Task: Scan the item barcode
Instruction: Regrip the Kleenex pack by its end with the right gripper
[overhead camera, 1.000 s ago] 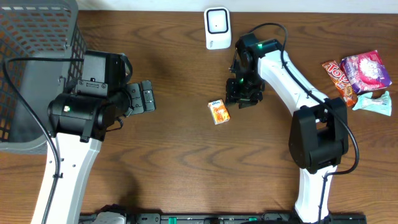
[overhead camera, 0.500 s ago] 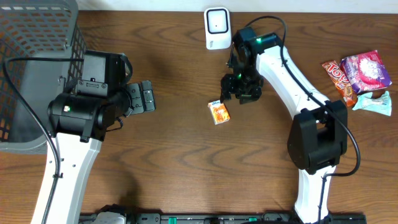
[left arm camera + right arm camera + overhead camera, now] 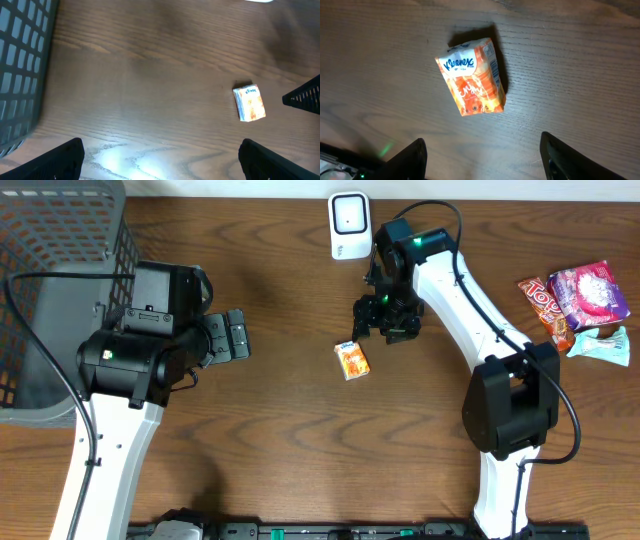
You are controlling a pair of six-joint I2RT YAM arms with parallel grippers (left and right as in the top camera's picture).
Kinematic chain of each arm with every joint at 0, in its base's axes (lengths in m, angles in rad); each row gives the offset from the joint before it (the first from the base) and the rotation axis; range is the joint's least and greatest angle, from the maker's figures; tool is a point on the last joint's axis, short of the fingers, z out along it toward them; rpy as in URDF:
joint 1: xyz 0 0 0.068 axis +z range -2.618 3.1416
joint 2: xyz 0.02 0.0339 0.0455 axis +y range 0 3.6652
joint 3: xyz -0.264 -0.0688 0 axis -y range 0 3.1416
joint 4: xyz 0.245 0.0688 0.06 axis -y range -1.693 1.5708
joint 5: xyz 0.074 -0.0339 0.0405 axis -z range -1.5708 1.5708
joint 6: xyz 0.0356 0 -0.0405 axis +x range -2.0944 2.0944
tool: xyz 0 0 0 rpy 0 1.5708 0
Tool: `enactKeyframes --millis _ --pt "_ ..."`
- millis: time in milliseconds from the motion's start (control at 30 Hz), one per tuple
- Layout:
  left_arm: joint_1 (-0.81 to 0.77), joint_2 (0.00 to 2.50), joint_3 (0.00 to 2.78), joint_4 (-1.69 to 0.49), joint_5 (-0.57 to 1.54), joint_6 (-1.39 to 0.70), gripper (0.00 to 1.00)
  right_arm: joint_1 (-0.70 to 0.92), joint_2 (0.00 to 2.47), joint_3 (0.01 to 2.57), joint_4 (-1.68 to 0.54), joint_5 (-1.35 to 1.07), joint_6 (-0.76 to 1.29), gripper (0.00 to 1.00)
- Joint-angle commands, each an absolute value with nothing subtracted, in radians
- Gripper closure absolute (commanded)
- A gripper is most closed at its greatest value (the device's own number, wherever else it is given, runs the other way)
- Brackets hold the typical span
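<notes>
Dark brown wood grain fills every view; the table (image 3: pixel 280 440) carries only a few things. The tissue pack (image 3: pixel 351 360), orange with a white top band, lies flat near the middle of the overhead frame, touching neither arm.

My right claw (image 3: pixel 385 322) hangs just up and to the right of the pack in the overhead view, clear of it. From the right wrist camera I see its two dark fingers (image 3: pixel 412 160) low in the frame, set well apart, with bare wood between them. The tissue pack (image 3: pixel 472 77) sits above them in the upper middle of that frame, tilted, brand name facing up. This claw is spread and grips nothing. Small print runs along the pack's right edge, too fine for me to read.

My left claw (image 3: pixel 237 335) is at the left of centre overhead, pointing right, jaws as wide as they go and empty. Its wrist camera shows the tissue pack (image 3: pixel 249 103) far off at the right of the frame.

The white scanner (image 3: pixel 350 225) stands at the top centre, just beside the right arm. A grey mesh basket (image 3: pixel 60 240) fills the upper left, and snack packets (image 3: pixel 580 300) lie at the right edge.
</notes>
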State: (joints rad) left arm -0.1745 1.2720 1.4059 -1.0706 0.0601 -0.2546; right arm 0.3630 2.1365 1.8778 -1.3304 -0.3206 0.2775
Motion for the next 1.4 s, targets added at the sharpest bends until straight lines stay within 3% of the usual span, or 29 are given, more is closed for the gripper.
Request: enactKeyframes --millis 0,567,767,1167,1367 --pt "-0.173 1.274 1.404 -1.073 0.047 -0.249 0.02 0.368 2.138 1.928 -1.345 -0.319 0.273 0.3" --pt "-0.173 1.274 1.404 -1.073 0.047 -0.249 0.02 0.377 2.138 2.017 -1.418 -0.313 0.237 0.2" --pt "-0.173 1.274 1.404 -1.073 0.047 -0.249 0.02 0.426 2.138 2.016 -1.396 -0.301 0.211 0.25" --pt "-0.173 1.274 1.404 -1.073 0.047 -0.249 0.02 0.584 2.14 1.972 -1.358 0.044 0.293 0.32" --pt "-0.173 1.274 1.404 -1.073 0.047 -0.249 0.02 0.63 2.14 1.884 -1.287 0.077 0.3 0.34"
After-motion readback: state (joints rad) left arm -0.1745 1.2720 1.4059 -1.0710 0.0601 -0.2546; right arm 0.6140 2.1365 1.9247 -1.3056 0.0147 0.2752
